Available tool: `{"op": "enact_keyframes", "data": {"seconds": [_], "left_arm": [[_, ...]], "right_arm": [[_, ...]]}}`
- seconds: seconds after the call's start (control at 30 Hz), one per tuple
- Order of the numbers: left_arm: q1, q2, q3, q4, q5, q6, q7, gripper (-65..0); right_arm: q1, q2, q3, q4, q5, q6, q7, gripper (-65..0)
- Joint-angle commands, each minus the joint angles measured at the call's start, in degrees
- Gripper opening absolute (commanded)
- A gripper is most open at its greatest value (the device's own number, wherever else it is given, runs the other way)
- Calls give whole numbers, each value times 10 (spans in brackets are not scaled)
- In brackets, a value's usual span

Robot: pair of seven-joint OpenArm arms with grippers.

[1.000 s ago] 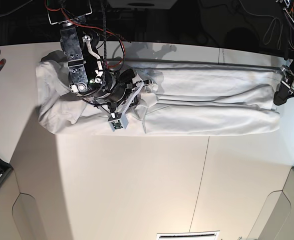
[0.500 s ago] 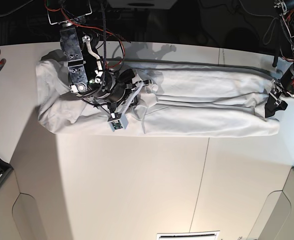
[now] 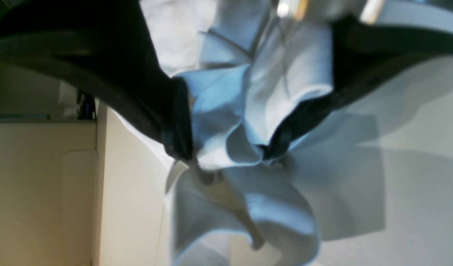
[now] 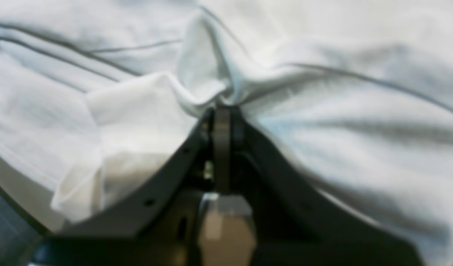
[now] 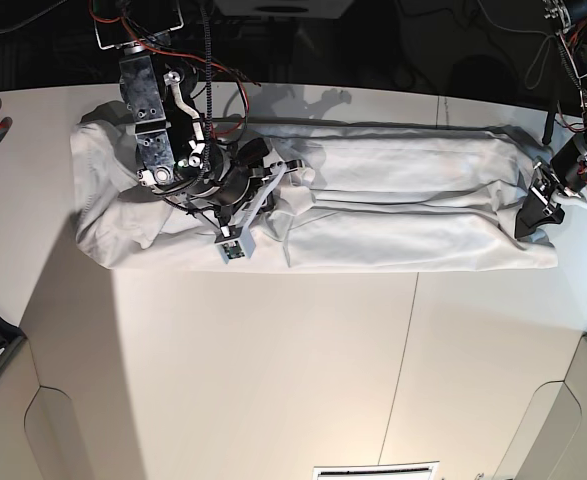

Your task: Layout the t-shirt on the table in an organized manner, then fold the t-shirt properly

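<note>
The t-shirt (image 5: 373, 205) lies stretched into a long, creased band across the far part of the worktop (image 5: 273, 370), running from about 9 o'clock to 3 o'clock in the base view.

The right arm reaches down from 11 o'clock and bends over the cloth. Its right gripper (image 5: 298, 172) sits on the band toward 10 o'clock. In the right wrist view, the right gripper (image 4: 222, 109) has its jaws pressed together on a small peak of fabric, with folds fanning out from the pinch.

The left arm comes in from 2 o'clock, angled down to the band's end at 3 o'clock, where the left gripper (image 5: 531, 215) meets the cloth. In the left wrist view, the left gripper (image 3: 226, 147) stands about half open with a bunched fold of the t-shirt (image 3: 248, 111) loosely between its dark fingers (image 3: 178, 122). More cloth hangs loosely below it above the pale worktop (image 3: 415, 184).
</note>
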Motion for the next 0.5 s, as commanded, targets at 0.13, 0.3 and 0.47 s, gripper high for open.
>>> {"op": "enact_keyframes", "data": {"seconds": [0.13, 0.3, 0.47], "left_arm": [[-6, -12, -1, 7, 33, -7, -24, -249], [-6, -30, -1, 7, 42, -7, -43, -241], [-6, -44, -1, 7, 0, -7, -13, -241]], "right_arm": [[3, 3, 3, 2, -19, -7, -15, -650], [3, 3, 3, 2, -19, -6, -15, -650], [3, 3, 3, 2, -19, -6, -15, -650]]}}
